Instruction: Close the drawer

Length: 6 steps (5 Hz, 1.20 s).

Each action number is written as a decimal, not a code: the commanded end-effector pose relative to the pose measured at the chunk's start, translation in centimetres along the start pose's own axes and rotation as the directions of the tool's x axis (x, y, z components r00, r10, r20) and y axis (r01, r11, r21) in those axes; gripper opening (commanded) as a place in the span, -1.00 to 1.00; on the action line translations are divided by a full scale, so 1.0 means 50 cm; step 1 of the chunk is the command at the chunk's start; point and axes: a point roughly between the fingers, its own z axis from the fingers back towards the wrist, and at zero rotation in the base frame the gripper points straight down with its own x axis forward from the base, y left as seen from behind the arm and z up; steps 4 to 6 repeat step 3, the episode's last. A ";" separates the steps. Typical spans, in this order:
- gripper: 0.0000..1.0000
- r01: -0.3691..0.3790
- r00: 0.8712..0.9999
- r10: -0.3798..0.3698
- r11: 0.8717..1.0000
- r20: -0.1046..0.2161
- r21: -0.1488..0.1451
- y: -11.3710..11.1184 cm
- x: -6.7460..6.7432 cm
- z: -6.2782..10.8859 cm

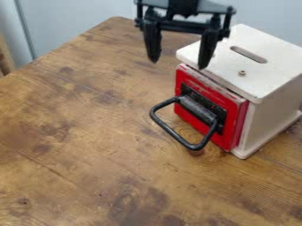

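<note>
One black gripper (pixel 179 46) hangs over the far side of the wooden table (pixel 83 132), its two long fingers (pixel 153 44) pointing straight down and spread wide apart, with nothing held between them. The left-hand finger in the camera view hangs over bare tabletop, while the other finger sits in front of the upper left corner of the pale cream cabinet (pixel 266 75); whether it touches the cabinet cannot be told from this angle. The cabinet stands near the right edge of the table and has a narrow slot (pixel 250 53) on its top face. The drawer (pixel 210 108) is set into the cabinet's front side, its red front panel facing toward the left and near side of the table, and it looks to stand slightly proud of the cabinet face, though how far it is pulled out is hard to judge. Its large black loop handle (pixel 183 125) hangs forward and down from the panel, with the outer bar lying on or just above the tabletop. The gripper is above and behind the handle, apart from it.
</note>
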 end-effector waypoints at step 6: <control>1.00 -0.005 0.997 0.008 0.999 0.071 -0.048 0.017 0.059 0.011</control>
